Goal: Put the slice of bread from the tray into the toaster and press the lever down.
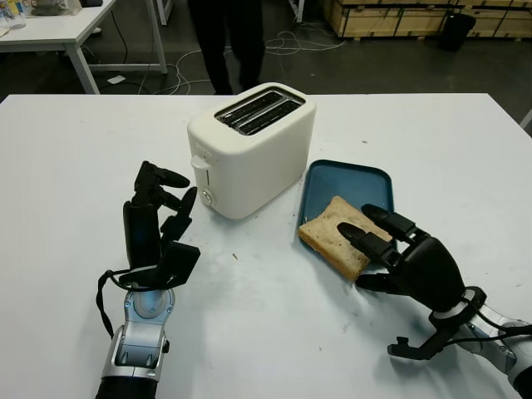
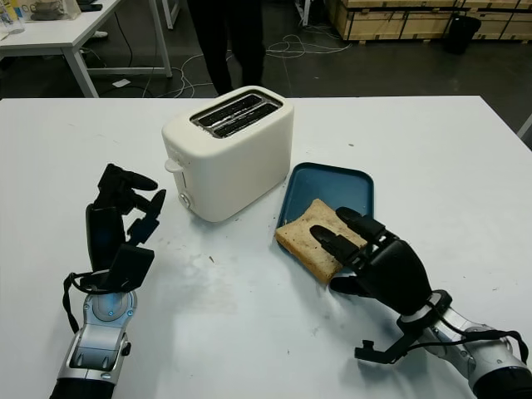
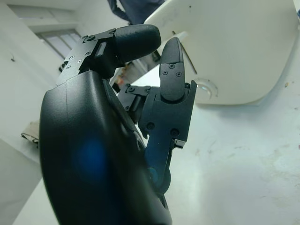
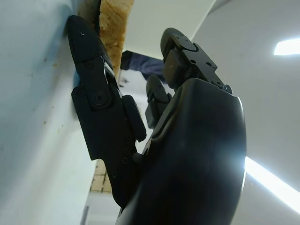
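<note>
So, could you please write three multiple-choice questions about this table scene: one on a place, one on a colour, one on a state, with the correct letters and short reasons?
1. Where does the toasted brown slice of bread lie?
A. in a toaster slot
B. on the flat blue tray, overhanging its near edge
C. in the left hand

2. What colour is the two-slot plastic toaster?
A. cream-white
B. red
C. black

3. What is the state of the black left hand?
A. holding bread
B. pressing the lever
C. closed and empty, beside the toaster

Answers: 1 B, the slice sits on the tray under the fingers of the right hand. 2 A, its shell is pale cream. 3 C, its fingers are closed and it holds nothing.
</note>
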`<state>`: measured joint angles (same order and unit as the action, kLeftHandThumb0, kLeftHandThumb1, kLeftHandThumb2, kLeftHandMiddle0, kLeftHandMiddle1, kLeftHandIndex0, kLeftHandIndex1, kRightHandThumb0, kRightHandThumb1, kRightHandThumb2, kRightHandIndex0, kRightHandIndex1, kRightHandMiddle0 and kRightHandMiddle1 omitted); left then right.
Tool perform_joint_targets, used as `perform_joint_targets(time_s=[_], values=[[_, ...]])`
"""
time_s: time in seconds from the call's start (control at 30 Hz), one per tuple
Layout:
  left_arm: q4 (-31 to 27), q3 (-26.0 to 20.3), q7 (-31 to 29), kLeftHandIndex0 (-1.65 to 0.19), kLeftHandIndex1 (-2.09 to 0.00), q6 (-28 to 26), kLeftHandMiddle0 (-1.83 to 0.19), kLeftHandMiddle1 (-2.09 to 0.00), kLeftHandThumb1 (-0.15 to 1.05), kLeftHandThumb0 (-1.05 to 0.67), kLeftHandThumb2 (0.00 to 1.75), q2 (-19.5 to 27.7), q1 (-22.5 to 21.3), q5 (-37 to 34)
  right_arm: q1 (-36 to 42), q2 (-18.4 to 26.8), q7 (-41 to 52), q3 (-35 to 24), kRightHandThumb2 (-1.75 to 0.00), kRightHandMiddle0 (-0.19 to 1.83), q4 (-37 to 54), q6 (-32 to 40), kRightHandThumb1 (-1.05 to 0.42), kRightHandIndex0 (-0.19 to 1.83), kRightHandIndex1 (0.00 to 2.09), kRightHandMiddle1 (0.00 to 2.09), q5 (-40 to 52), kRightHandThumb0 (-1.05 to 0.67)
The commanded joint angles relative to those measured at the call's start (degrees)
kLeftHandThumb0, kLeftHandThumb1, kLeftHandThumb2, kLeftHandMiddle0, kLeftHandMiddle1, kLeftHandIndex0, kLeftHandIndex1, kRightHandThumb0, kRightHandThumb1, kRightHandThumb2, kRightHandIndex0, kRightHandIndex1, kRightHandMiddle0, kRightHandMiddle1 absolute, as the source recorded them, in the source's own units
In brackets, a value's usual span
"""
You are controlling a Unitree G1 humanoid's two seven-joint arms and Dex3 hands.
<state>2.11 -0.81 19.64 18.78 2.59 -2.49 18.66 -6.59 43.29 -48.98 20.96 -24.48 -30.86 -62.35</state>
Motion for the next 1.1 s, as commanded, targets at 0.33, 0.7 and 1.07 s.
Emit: perform_joint_targets(time_s=[0.33, 0.7, 1.07], values=[[-4.9, 0.39, 0.73, -0.29, -1.73, 1.28, -0.65, -1.75, 0.92, -0.36, 0.27, -0.41, 1.42, 0.84, -0.74, 0.04, 4.35, 3.02, 0.0, 0.54, 3.05, 2.78, -0.79, 0.5, 0.01, 0.02, -1.37, -0.63], [-6.35, 0.36, 0.83, -0.3, -1.72, 1.52, -0.67, -1.75, 0.92, -0.38, 0.26, -0.55, 2.34, 1.19, -5.15, -2.38, 11.65, 3.59, -0.01, 0.62, 4.49, 2.82, -0.82, 0.7, 0.09, 0.05, 0.06, -0.53], [-6.62, 0.38, 0.27, -0.31, -1.71, 1.91, -0.67, -1.75, 0.92, -0.36, 0.24, -0.43, 2.68, 0.68, -1.86, -2.8, 10.1, 1.68, -0.26, 0.75, 13.15, 9.77, -0.92, 0.95, 1.71, 1.5, -2.03, -0.51]])
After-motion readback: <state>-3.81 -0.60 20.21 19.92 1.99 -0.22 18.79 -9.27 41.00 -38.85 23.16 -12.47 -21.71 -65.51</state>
